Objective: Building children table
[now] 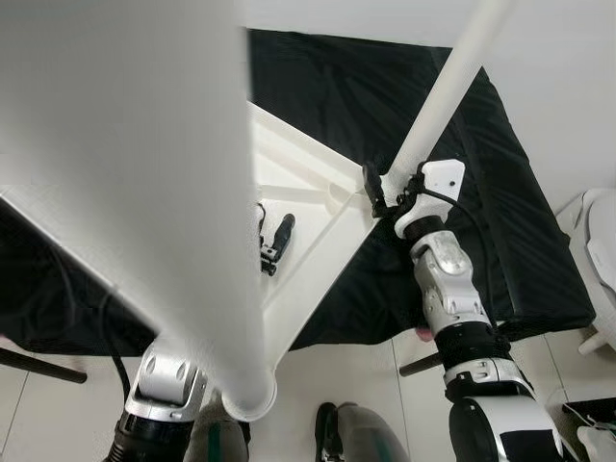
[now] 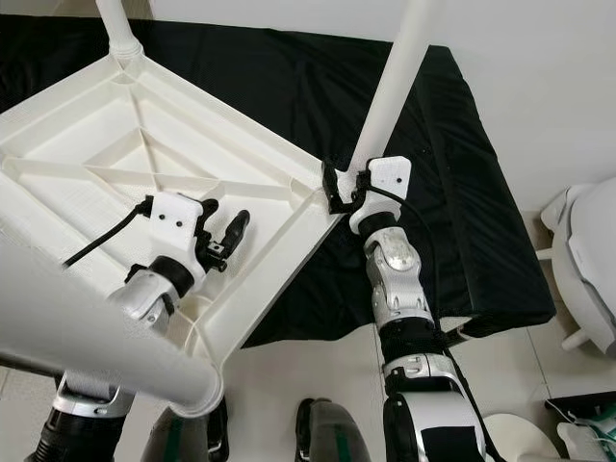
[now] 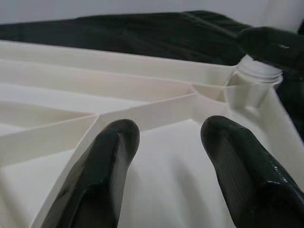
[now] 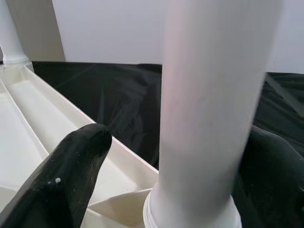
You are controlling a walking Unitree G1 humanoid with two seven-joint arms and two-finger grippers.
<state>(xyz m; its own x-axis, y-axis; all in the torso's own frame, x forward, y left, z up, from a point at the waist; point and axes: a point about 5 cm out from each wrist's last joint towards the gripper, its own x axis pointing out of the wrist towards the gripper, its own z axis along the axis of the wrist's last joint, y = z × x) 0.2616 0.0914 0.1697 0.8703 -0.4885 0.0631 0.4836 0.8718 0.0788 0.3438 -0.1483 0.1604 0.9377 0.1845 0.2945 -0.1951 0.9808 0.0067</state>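
White ribbed plastic tabletop (image 2: pixel 125 144), upside down, lying on a black cloth-covered bed (image 2: pixel 462 192) with its near corner overhanging toward the robot.

Right gripper (image 2: pixel 344 186) at the tabletop's right corner, black fingers set either side of the base of a white round plastic leg (image 2: pixel 390 87) standing up from its socket. In the right wrist view the leg runs between the two fingers (image 4: pixel 71 166); they stand open around it, with a clear gap between the left finger and the leg.

Left gripper (image 2: pixel 223 236) hovers over the ribbed underside near the middle, fingers (image 3: pixel 104 161) parted, holding nothing.

Step in hand, by my reading: seating or tightening the right-corner leg. To do it well:
- keep the leg square to the socket, grip low near the collar
- turn or press along the leg's axis only
- bring the left gripper down on the ribs to stop the tabletop sliding on the cloth

Count:
- tabletop: one
- legs fitted: three seen, namely far corner (image 2: pixel 117 24), right corner, near corner (image 2: pixel 96 327) (blurred, very close to the camera)
- fourth corner out of frame, cannot tell
- grippers: two
- white object on the floor at right (image 2: pixel 587 260), one, unidentified
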